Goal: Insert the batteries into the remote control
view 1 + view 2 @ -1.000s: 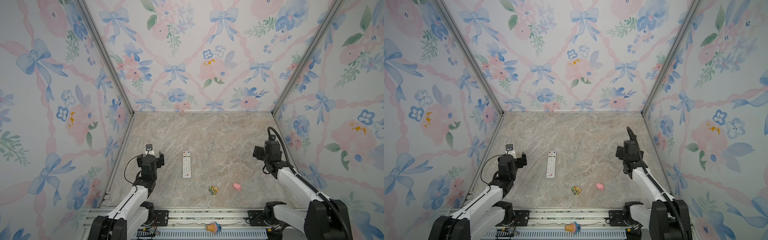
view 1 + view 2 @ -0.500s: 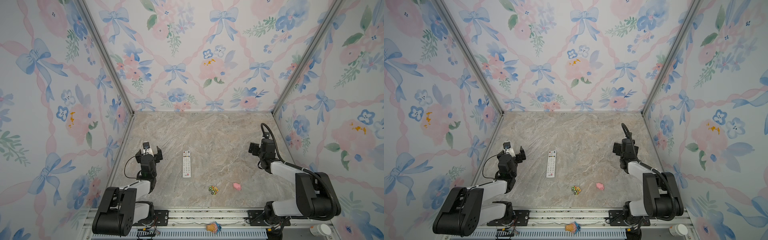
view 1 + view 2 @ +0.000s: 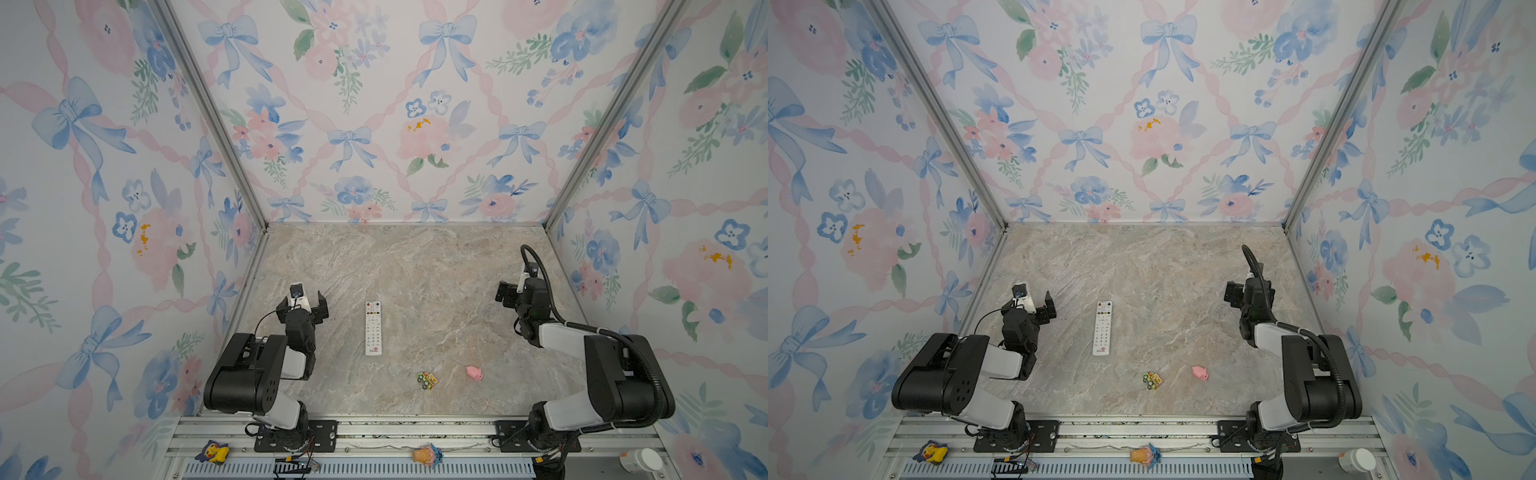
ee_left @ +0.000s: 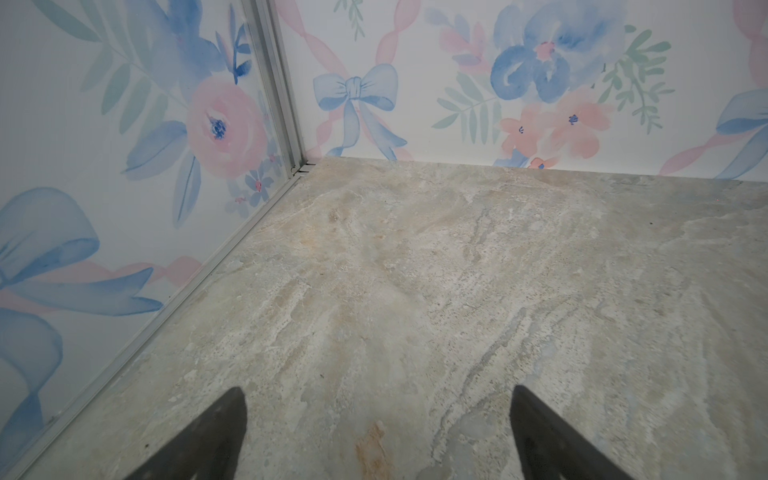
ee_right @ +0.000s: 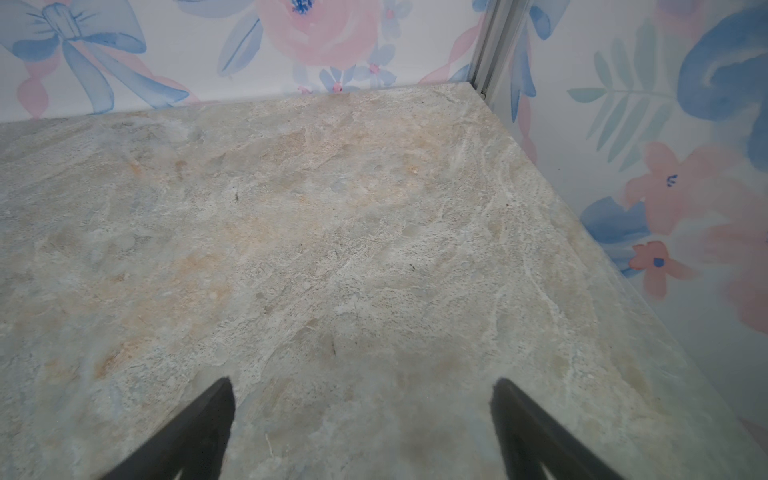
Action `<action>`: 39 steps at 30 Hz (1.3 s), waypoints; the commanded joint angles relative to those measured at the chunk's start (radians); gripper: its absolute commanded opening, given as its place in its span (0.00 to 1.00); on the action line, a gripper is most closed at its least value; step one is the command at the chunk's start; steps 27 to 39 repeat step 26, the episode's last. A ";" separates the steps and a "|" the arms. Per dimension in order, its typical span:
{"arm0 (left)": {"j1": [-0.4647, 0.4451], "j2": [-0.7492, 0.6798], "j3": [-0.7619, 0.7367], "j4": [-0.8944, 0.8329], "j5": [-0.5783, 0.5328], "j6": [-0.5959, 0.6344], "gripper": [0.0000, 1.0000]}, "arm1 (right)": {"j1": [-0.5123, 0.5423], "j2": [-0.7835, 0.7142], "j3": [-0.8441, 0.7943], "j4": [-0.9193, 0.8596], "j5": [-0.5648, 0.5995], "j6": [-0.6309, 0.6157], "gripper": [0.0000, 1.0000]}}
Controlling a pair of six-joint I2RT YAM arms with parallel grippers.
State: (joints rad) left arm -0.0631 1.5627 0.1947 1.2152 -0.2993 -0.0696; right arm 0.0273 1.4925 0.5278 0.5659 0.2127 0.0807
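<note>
Closest to us, on the metal rail point(image 3: 415, 428) in front, a duck toy point(image 3: 212, 451), a little cone toy point(image 3: 427, 455) and a white pot point(image 3: 642, 459) are sitting, off the surface point(image 3: 415, 266). A bit further in, a tiny toy car point(image 3: 427, 380) and a pink pig point(image 3: 474, 372) are lying near each other, not touching. I am not seeing the batteries anywhere. They may be hiding inside the remote, but I cannot tell.

Next, the remote control point(image 3: 373, 328) is lying flat in the middle, buttons facing up, its red logo end pointing to us. It is looking light, hard and smooth, so it is likely going to slide if pushed. I am thinking the best hold is across its two long thin sides, near the middle. If the batteries are not in yet, it is going to need a flip, because the battery place should be on the back.

The left arm point(image 3: 257, 374) is sitting folded on one side and the right arm point(image 3: 606, 374) on the other. The left jaws are standing wide apart, holding nothing, near the remote's far end but not touching. The right jaws are wide apart and empty too, well apart from it. Both are pointing at the back wall point(image 3: 395, 124), so each wrist view is showing only bare surface and patterned walls.
</note>
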 commanded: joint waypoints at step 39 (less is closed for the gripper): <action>0.000 0.013 0.039 0.024 0.109 0.054 0.98 | 0.035 0.051 -0.134 0.335 -0.041 -0.075 0.97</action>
